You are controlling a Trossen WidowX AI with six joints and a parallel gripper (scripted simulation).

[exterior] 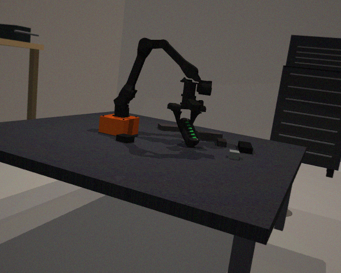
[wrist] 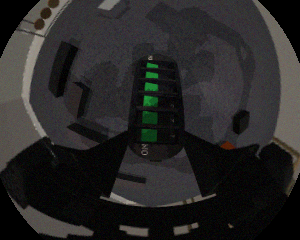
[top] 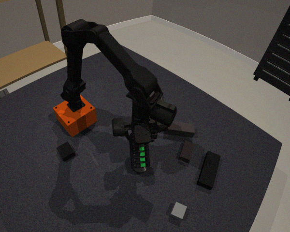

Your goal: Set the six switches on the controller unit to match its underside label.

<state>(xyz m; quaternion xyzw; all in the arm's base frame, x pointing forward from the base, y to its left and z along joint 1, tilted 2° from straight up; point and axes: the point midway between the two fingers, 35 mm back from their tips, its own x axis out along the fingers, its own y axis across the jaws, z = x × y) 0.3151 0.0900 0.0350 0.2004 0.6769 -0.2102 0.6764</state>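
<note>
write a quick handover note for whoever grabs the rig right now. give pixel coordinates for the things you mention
Tool (top: 141, 142) (exterior: 188, 124) (wrist: 156, 134): fingers either side of the controller unit (top: 140, 168) (exterior: 190, 142) (wrist: 157, 151), apparently gripping it.
Unit: tilted, far end low near or on the bench (top: 90, 180) (exterior: 135, 176); contact is unclear.
Other parts: white block (top: 179, 210) (exterior: 234, 154) and long black block (top: 208, 170) (exterior: 245, 147) lie nearby.
Done: unit seems gripped; no switch work can be confirmed.
Left: read the underside label, match all six switches, set the unit flat, withdraw.

One orange block (top: 75, 117) (exterior: 117, 124), one pale block (top: 179, 210) (exterior: 234, 154) (wrist: 110, 4), six green switch ends (wrist: 150, 101), one gripper (top: 140, 147) (exterior: 187, 121) (wrist: 156, 134).
</note>
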